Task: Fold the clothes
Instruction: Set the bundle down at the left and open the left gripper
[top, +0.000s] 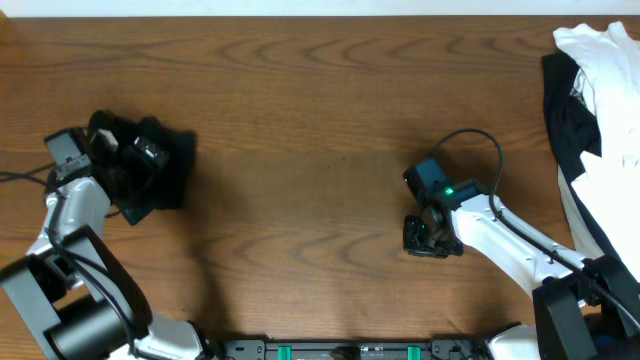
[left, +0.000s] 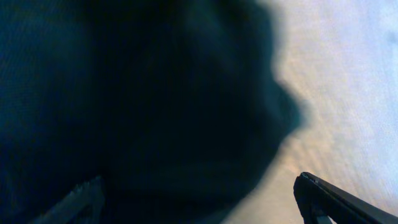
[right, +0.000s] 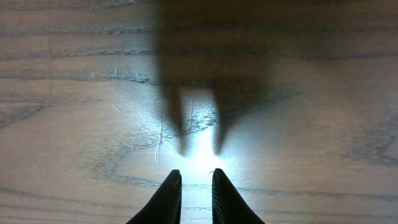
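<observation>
Overhead: black T-shirt in compact bundle at left side of table, under left gripper. Left wrist: fingers spread wide over cloth, nothing pinched. Right gripper over bare wood, slightly open, empty. Unsorted pile far right. Likely placing step: lift straight up, avoid snagging top layer, then fetch next.

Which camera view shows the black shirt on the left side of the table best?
The overhead view: the black shirt appears almost whole, a small bundle on the table. The left wrist view shows only a dark blurred mass. The right wrist view shows none of it, only wood.
</observation>
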